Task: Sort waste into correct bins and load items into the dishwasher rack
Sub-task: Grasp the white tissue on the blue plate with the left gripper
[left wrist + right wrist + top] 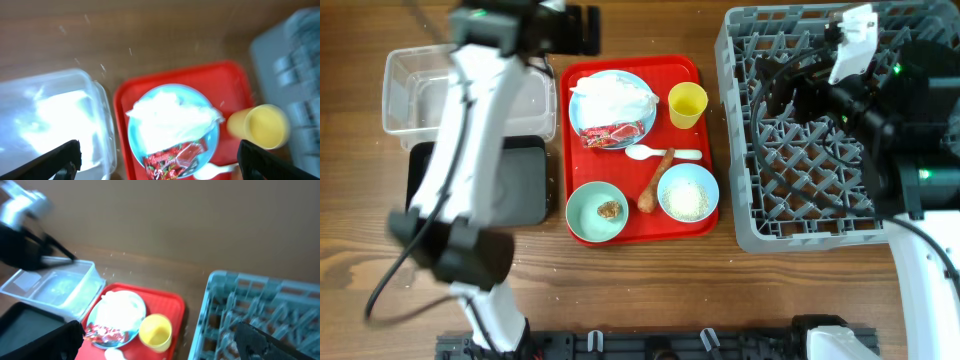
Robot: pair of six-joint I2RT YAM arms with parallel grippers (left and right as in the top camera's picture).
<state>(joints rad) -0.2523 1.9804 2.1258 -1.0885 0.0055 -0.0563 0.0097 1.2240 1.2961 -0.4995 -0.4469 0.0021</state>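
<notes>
Overhead: crumpled white napkin [613,95] and red printed snack wrapper [617,133] lie on the pale blue round plate [577,124], nearer the tabletop's [720,300] far edge. Left wrist: left pincer [159,152] released above them. Right wrist: right pincer [160,332] released.

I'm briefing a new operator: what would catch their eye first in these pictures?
The bright red tray at the table's centre stands out, crowded with a pale blue plate under a crumpled white napkin and red snack wrapper, a yellow cup, a bowl of rice and a bowl with a brown scrap. To its right sits the big grey dishwasher rack, with no dishes visible in it.
</notes>
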